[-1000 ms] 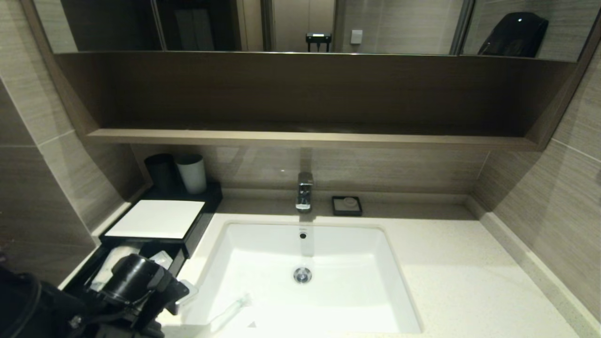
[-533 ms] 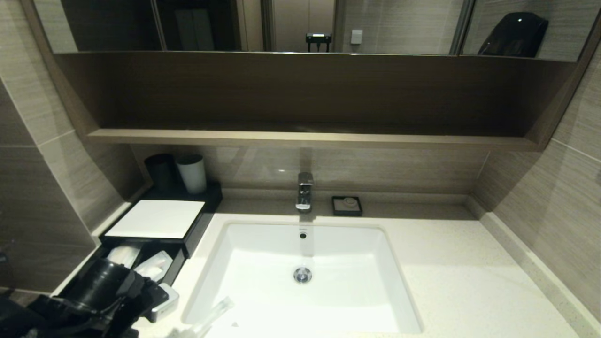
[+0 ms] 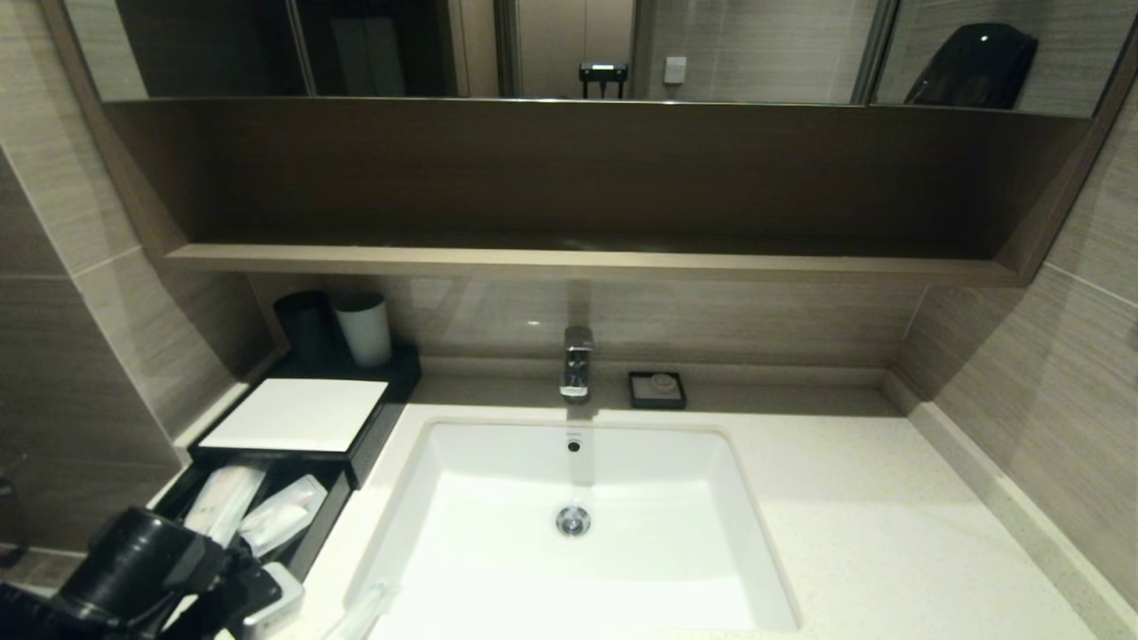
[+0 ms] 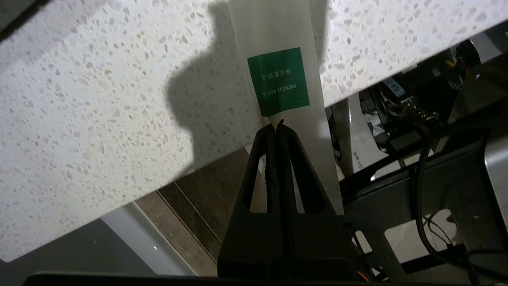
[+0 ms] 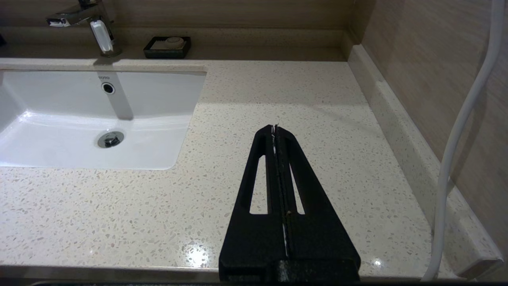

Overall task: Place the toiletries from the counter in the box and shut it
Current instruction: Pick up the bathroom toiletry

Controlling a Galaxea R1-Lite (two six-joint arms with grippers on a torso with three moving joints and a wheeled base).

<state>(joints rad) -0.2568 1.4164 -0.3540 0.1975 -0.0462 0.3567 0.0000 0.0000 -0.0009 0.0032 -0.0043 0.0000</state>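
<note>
The left gripper (image 4: 276, 128) has its jaws pinched tight on a long clear-wrapped dental kit packet (image 4: 278, 47), whose green label (image 4: 278, 81) sits just past the fingertips, out over the front edge of the speckled counter (image 4: 99, 119). Beyond the jaws the box (image 3: 298, 416) has its black drawer (image 3: 307, 542) pulled open, with two wrapped packets (image 3: 258, 511) lying inside. Farther back stand a black cup (image 3: 304, 324) and a white cup (image 3: 363, 329). The right gripper (image 5: 274, 129) hangs parked over bare counter, jaws together, empty.
</note>
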